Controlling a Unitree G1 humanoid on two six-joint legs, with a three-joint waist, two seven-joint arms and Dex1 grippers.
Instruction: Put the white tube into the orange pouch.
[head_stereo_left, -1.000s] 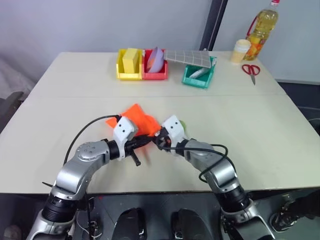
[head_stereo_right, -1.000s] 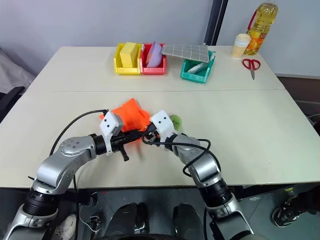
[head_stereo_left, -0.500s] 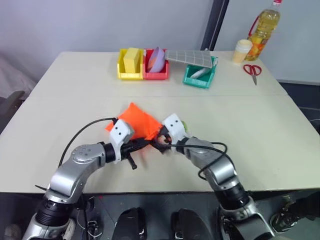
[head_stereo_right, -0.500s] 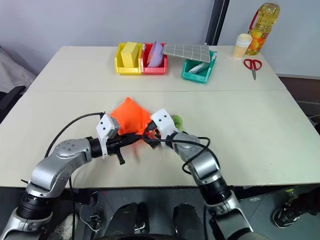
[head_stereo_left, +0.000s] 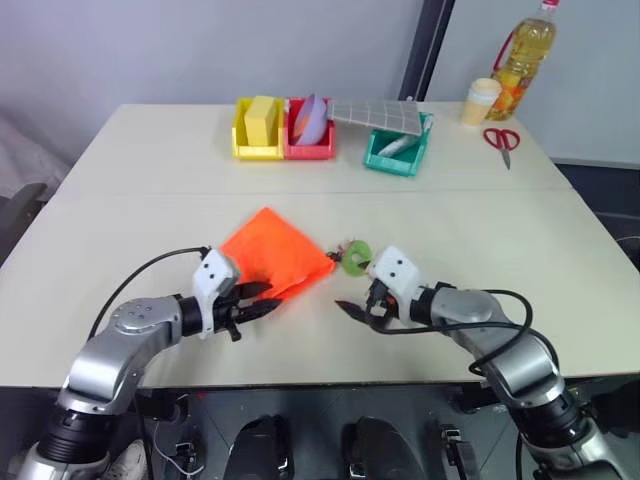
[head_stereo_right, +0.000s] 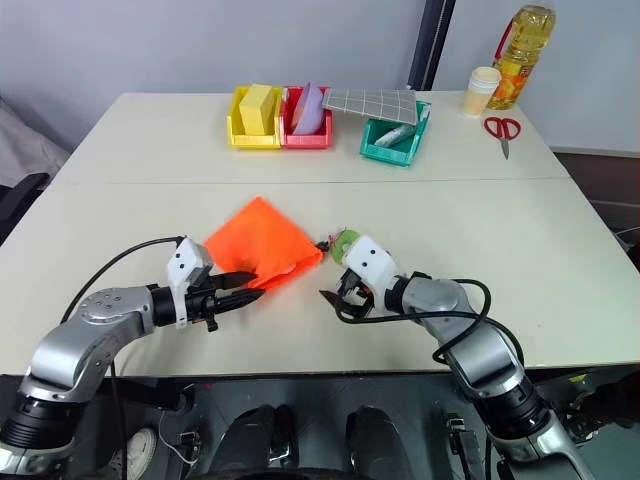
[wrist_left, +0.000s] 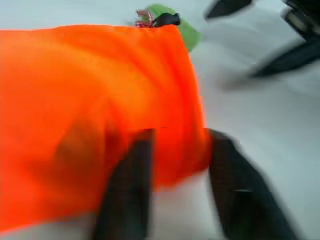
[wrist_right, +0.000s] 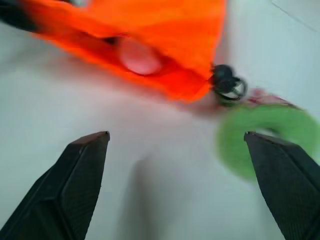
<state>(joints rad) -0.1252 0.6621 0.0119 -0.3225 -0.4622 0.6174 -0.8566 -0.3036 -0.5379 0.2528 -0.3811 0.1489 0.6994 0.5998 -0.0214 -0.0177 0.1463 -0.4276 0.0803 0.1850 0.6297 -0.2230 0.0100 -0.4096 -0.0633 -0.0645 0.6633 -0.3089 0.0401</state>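
The orange pouch (head_stereo_left: 275, 255) lies flat on the table, its black cord running to a green ring tag (head_stereo_left: 356, 258) on its right. In the right wrist view a pale rounded end (wrist_right: 137, 56) sits inside the pouch's mouth; it looks like the white tube, though no label shows. My left gripper (head_stereo_left: 265, 300) is at the pouch's near edge, open, with the fabric edge (wrist_left: 170, 100) between its fingers (wrist_left: 125, 190). My right gripper (head_stereo_left: 355, 310) stands wide open just in front of the green tag, holding nothing.
Yellow (head_stereo_left: 258, 130), red (head_stereo_left: 310, 130) and teal (head_stereo_left: 400, 150) bins line the far side of the table (head_stereo_left: 150, 200), a grey grid panel (head_stereo_left: 375, 115) resting across them. A whitish tube (head_stereo_left: 393, 146) lies in the teal bin. An oil bottle (head_stereo_left: 525, 55), cup (head_stereo_left: 482, 100) and scissors (head_stereo_left: 502, 140) stand far right.
The two grippers have drawn apart, left one to the left, right one to the right. Both have opened, and the pouch now lies flat on the table.
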